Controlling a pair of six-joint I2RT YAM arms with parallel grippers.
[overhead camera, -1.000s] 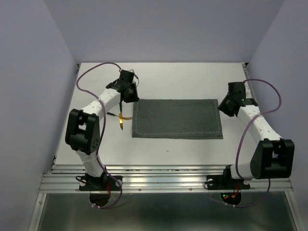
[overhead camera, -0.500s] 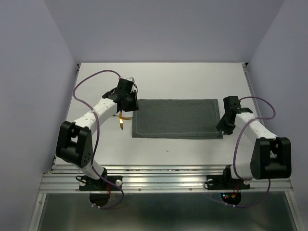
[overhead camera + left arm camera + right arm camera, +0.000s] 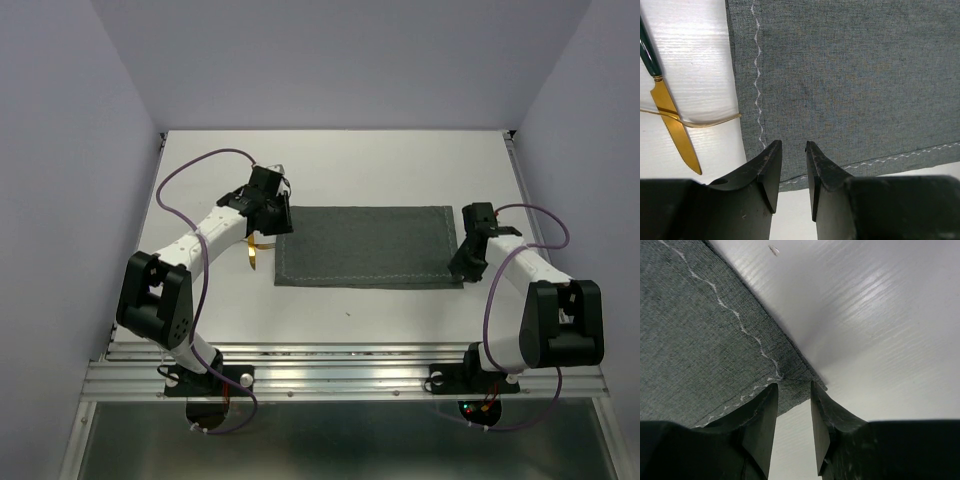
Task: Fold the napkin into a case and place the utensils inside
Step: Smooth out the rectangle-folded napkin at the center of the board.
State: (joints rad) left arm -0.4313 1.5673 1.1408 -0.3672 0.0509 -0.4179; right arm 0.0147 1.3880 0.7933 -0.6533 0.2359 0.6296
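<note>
1. Black and blunt, the left gripper [image 3: 792, 147] hangs low over the cloth with its jaws parted by a narrow slot. It is open and pinches nothing, and flat fabric shows through the gap.
2. The right gripper [image 3: 794, 390] stands the same way, with a slim gap between its jaws. A corner of the cloth lies just under the tips, unpinched as far as I can see.
3. Under both is the napkin [image 3: 365, 245], dark grey-green and spread flat on the white table [image 3: 350, 165] as a rectangle. Its pale stitched line [image 3: 757, 75] runs just inside the hem. No case has been formed yet.
4. Here is the relation that matters. The napkin's long axis runs left to right between the two arms. The left gripper sits over its left edge, by the near-left corner, and the right gripper at its near-right corner, so the two are at opposite ends.
5. From the left gripper the cloth stretches away to the right. From the right gripper it stretches away to the left.
6. The utensils [image 3: 252, 250] lie on the bare table just left of the napkin, much nearer the left arm. The gold knife [image 3: 675, 127] has a dark green handle. A thin gold piece crosses it and reaches the cloth's edge.
7. My guess is that folding comes next. Each gripper needs only to drop and close on its own corner.
</note>
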